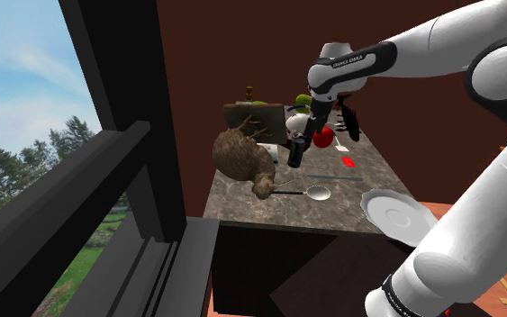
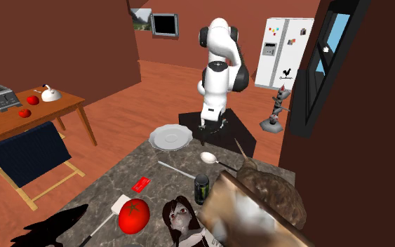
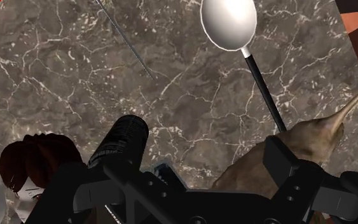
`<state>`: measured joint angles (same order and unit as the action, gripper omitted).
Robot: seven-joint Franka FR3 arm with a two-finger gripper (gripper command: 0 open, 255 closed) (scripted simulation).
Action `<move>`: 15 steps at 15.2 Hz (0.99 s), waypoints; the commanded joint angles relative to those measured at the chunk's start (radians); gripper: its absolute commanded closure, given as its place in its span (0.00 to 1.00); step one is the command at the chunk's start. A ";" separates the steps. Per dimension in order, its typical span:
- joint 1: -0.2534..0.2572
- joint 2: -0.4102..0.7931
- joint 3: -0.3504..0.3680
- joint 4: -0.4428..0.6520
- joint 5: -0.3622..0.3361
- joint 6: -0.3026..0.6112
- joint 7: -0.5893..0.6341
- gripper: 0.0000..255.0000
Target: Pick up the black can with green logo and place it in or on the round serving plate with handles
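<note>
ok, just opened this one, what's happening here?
The Franka arm looks to be going for the black can, which stands upright on the marble counter next to a doll. The tool hangs over the counter, fingers apart. The can is still well away from the fingers and not gripped. The round plate lies bare at the counter's end toward the stand, past a spoon. Nothing is picked up yet.

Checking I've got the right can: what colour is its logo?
Green, on the black can; clearest in the second exterior view.
</note>
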<state>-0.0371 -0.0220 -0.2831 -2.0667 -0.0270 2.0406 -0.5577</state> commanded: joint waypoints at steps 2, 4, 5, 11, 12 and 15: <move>-0.015 0.116 -0.014 0.089 0.042 0.022 -0.057 0.00; -0.030 0.197 -0.018 0.153 0.072 0.033 -0.093 0.00; -0.038 0.237 -0.018 0.187 0.087 0.037 -0.110 0.00; -0.101 0.481 -0.004 0.427 0.165 0.027 -0.193 0.00; -0.102 0.486 -0.003 0.421 0.167 0.039 -0.194 0.00; -0.104 0.503 0.001 0.404 0.173 0.071 -0.198 0.00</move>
<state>-0.1409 0.4739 -0.2837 -1.6586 0.1430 2.1005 -0.7544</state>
